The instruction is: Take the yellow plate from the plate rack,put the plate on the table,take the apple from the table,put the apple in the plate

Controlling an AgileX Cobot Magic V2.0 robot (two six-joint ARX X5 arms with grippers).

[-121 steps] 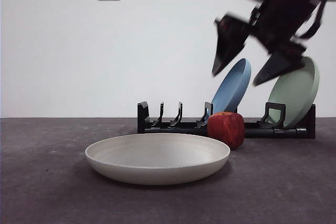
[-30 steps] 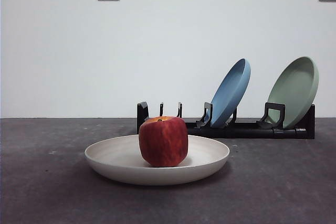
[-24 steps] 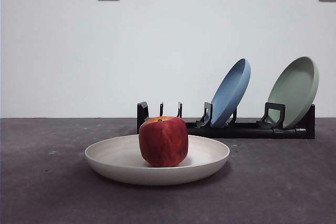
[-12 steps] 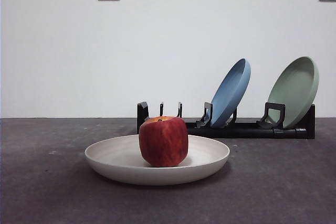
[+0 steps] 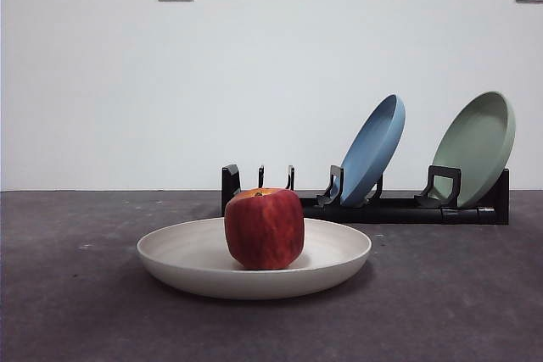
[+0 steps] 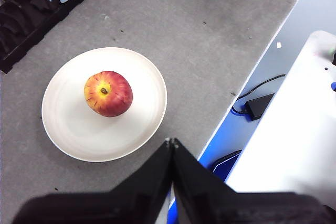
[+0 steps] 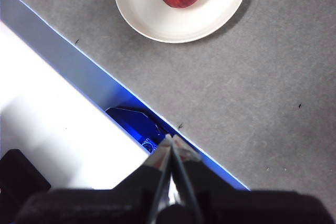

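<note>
Since the earliest frame, apple [image 5: 264, 229] moved from table [image 5: 68, 294] into yellow plate [image 5: 195, 252], lower centre; firm, smooth, best gripped across its sides. My left gripper [image 6: 171, 142] and right gripper [image 7: 169, 139] are pressed together, empty.

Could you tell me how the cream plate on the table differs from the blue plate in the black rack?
The wide, shallow cream plate lies flat on the dark grey table, while the round blue plate stands tilted on edge in a slot of the black pronged plate rack. The cream plate holds the dark red apple; the blue plate holds nothing. They also differ in colour. Both are round, matte and shallow.
</note>
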